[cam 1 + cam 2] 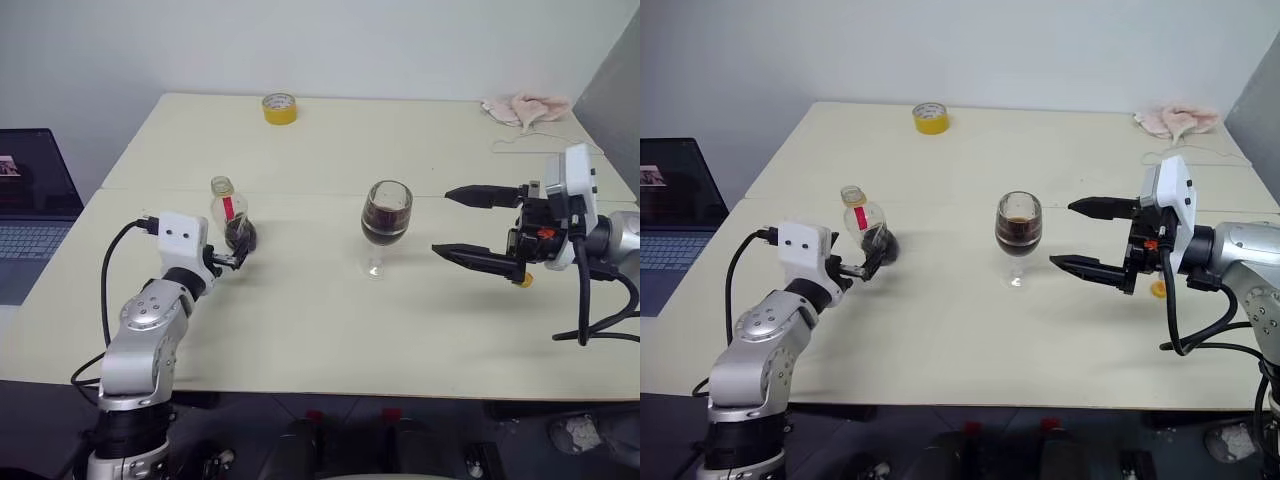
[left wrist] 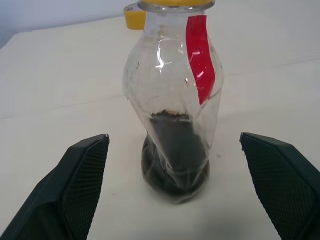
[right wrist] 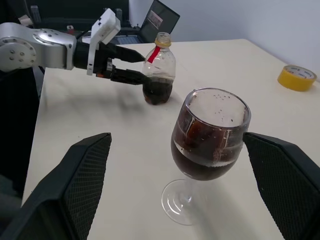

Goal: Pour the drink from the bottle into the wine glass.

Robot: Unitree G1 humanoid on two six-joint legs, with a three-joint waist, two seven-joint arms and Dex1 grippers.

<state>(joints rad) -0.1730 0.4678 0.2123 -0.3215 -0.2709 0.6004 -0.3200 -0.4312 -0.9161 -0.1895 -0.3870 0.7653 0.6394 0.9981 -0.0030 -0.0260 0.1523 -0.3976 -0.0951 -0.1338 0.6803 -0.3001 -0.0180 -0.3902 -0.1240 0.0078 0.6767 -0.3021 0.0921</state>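
bottle [image 2: 175, 115] between open left claw [image 2: 175, 190] fingers

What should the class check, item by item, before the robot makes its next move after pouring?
1. Wine glass upright on the table: ok.
2. Drink in the glass: ok, roughly half full.
3. Bottle standing upright: ok.
4. Bottle empty: not ok, some dark liquid remains at the bottom.
5. Left pincer open, clear of the bottle: ok.
6. Right pincer open, not touching the glass: ok.
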